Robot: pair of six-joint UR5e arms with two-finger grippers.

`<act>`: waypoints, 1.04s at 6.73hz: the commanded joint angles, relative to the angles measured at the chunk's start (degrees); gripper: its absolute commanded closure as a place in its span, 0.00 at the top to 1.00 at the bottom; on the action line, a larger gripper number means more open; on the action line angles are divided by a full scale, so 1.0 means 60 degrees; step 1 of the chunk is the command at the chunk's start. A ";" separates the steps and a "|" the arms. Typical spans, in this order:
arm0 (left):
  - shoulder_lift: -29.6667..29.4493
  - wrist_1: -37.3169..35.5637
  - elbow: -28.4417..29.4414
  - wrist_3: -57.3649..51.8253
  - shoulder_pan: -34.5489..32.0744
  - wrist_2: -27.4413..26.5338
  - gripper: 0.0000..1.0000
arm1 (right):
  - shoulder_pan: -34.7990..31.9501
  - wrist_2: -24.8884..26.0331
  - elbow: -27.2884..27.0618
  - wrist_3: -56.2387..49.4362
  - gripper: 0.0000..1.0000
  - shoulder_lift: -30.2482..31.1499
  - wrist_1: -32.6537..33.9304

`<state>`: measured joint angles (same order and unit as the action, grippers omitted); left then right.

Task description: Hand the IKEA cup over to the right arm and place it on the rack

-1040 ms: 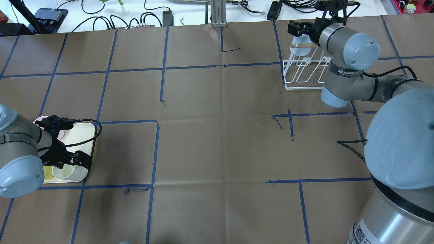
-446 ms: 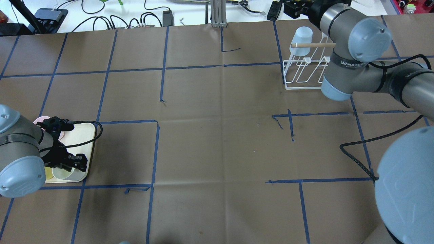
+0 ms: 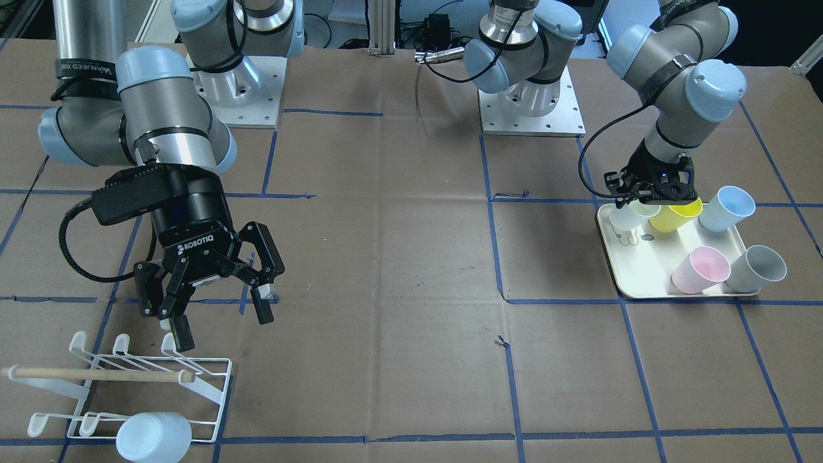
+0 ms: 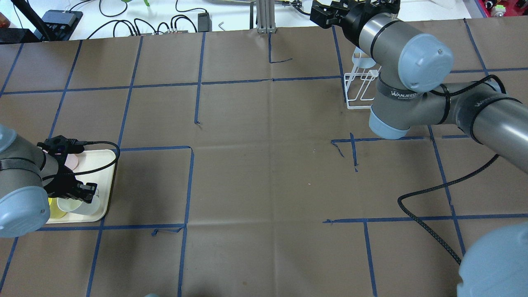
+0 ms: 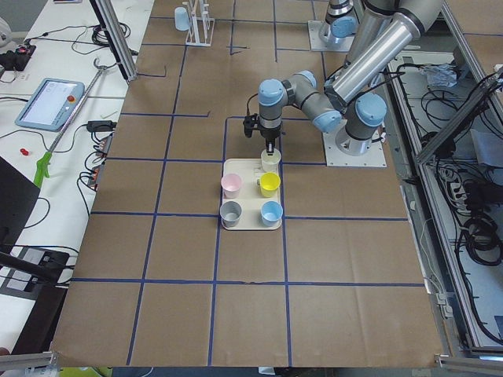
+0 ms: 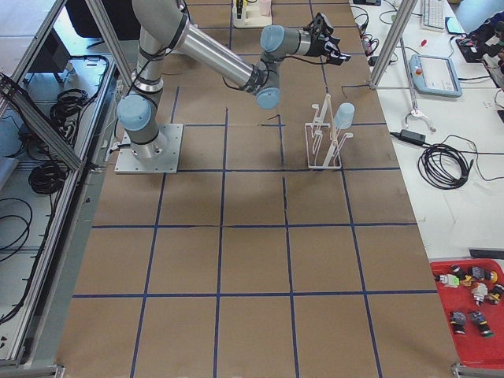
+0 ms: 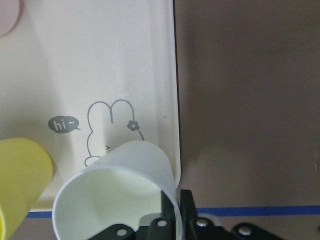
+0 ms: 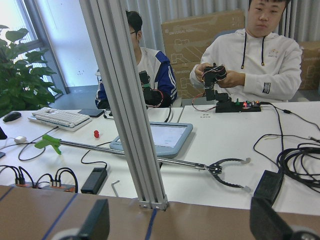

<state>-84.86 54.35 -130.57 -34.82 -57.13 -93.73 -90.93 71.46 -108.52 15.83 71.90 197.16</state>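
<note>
Lifted off the rack [image 3: 96, 374] since a second ago, the right tool [image 3: 224, 328] gapes empty; the pale blue cup [image 3: 154, 436] hangs on that rack near the far right corner of the bench [image 3: 386, 257]. At the left edge, the left tool [image 7: 176, 210] pinches the rim of the white cup [image 7: 115, 195] on the cream tray [image 7: 100, 60].

I note a brown-papered table [image 4: 264, 185] gridded in blue tape [image 4: 200, 62]. Beyond it stand a white desk [image 8: 225, 150], an aluminium post [image 8: 125, 100], a potted plant [image 8: 20, 65] by a daylit window [image 8: 55, 45], and stacked cardboard boxes [image 8: 210, 35].
</note>
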 commanded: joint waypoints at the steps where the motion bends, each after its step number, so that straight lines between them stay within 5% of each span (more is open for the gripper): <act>1: 0.0591 0.2002 0.1567 0.0091 -0.0086 0.0109 0.00 | -0.0355 -0.0104 -0.1096 0.3297 1.00 0.0831 0.0127; 4: 0.0347 0.5043 0.4850 -0.0055 -0.0160 0.1146 0.00 | -0.0898 -0.0133 -0.2081 0.7089 1.00 0.1274 0.1028; 6: -0.0936 0.4903 0.5964 -0.0840 -0.0248 0.2123 0.00 | -0.1031 -0.0148 -0.2317 0.9507 1.00 0.1303 0.1709; 7: -0.1596 0.4510 0.6667 -0.2006 -0.0292 0.3509 0.00 | -0.1060 -0.0119 -0.2318 1.0390 1.00 0.1288 0.2130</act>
<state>-89.79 83.23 -95.28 -40.52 -58.55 -80.37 -96.99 70.65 -122.11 71.12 79.63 207.52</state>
